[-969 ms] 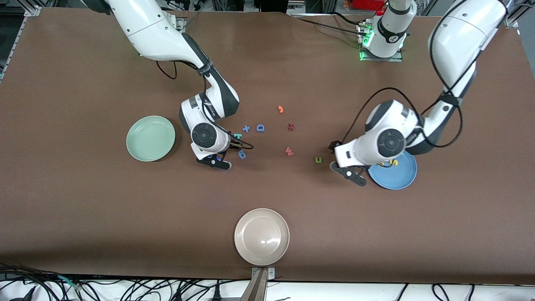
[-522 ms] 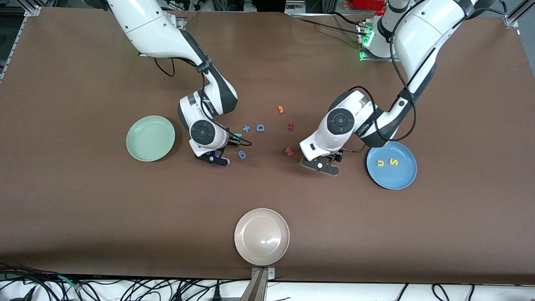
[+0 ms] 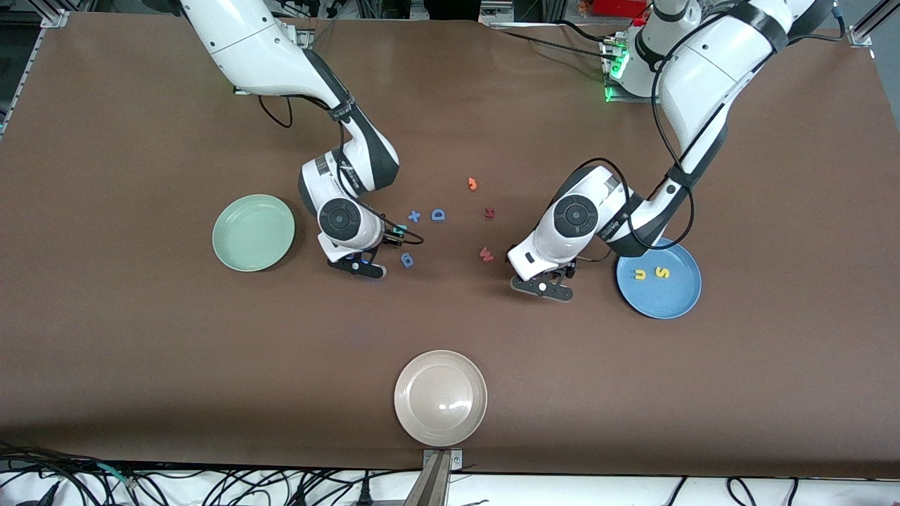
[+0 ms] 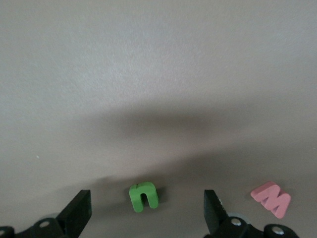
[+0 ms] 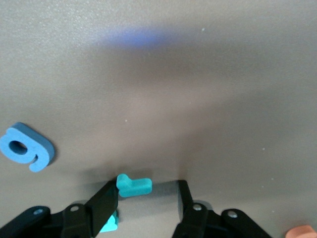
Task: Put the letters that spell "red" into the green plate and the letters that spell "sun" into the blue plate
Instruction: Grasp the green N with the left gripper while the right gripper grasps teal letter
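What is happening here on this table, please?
Two robot arms sort small foam letters into plates. The left end effector stands open around the green "n" on the table, beside the blue plate, which already holds the yellow "u" and "s". The right end effector is down at the teal "r", which lies between its fingers, not yet gripped. The green plate holds nothing.

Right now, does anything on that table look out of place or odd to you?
Nothing looks spilled or damaged. The foam letters lie scattered on the table, as loose pieces would. The yellow "u" and yellow "s" already sit in the blue plate; the green plate holds nothing yet.
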You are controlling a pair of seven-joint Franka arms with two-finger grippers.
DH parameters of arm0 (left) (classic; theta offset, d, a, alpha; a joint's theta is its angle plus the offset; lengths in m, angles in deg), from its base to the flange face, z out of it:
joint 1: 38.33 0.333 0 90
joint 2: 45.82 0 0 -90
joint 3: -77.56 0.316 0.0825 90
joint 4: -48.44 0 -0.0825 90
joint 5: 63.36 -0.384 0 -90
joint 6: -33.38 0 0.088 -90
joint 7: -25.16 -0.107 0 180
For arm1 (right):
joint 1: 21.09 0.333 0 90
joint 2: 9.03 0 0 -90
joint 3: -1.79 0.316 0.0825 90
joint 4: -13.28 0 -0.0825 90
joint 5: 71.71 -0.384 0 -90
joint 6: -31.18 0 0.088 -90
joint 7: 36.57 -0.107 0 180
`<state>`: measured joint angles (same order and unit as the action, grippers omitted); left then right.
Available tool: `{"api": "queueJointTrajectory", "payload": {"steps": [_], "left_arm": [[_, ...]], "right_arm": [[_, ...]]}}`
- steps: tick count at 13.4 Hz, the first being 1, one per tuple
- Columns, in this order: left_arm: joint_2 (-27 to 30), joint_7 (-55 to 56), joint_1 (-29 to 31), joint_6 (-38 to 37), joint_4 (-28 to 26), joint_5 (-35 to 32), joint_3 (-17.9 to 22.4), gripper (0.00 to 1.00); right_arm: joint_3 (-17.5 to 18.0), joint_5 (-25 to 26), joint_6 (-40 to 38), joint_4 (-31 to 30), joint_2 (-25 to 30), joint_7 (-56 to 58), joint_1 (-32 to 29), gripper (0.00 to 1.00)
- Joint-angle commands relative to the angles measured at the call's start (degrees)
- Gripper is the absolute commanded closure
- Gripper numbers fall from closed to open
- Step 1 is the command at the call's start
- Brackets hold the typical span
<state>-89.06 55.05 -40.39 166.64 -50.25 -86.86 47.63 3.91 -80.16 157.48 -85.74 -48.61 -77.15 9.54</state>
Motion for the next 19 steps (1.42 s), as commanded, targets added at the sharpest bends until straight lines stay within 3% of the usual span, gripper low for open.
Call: {"api": "queueJointTrajectory", "payload": {"steps": [1,4,5,9,10,14,16,19], "left_arm": [[-1.3,1.7,-0.1,0.7,0.1,-1.8,-0.1,0.00],[-2.2,1.7,-0.1,0.7,-0.4,-1.8,0.0,0.03],[-2.4,1.7,-0.1,0.7,-0.5,-1.8,0.0,0.09],[-2.5,1.6,0.0,0.4,-0.5,-1.8,0.5,0.67],[-2.4,1.7,0.1,0.2,-0.5,-1.8,0.5,0.72],[-1.7,1.1,0.9,-0.7,-0.3,-1.8,0.4,0.77],[-0.2,0.8,1.3,-4.0,0.6,-1.8,0.3,0.77],[2.7,-3.9,3.4,-7.7,0.9,-1.0,0.1,0.77]], "right_arm": [[-0.1,0.0,3.5,-1.3,-0.1,0.9,0.7,0.46],[-0.1,0.0,5.4,-1.3,-0.7,0.8,1.3,0.46],[-0.1,0.0,5.4,-1.3,-0.8,0.8,1.3,0.45],[-0.1,0.0,5.6,-1.4,-0.8,0.8,1.3,0.46],[-0.1,0.0,5.8,-1.4,-1.0,0.9,1.3,0.48],[-0.1,0.1,5.9,-1.4,-1.1,0.9,1.3,0.72],[-0.1,0.1,7.4,-1.4,-1.7,0.9,1.3,0.72],[-0.2,0.1,7.4,-1.4,-1.6,1.2,1.3,0.99]]}}
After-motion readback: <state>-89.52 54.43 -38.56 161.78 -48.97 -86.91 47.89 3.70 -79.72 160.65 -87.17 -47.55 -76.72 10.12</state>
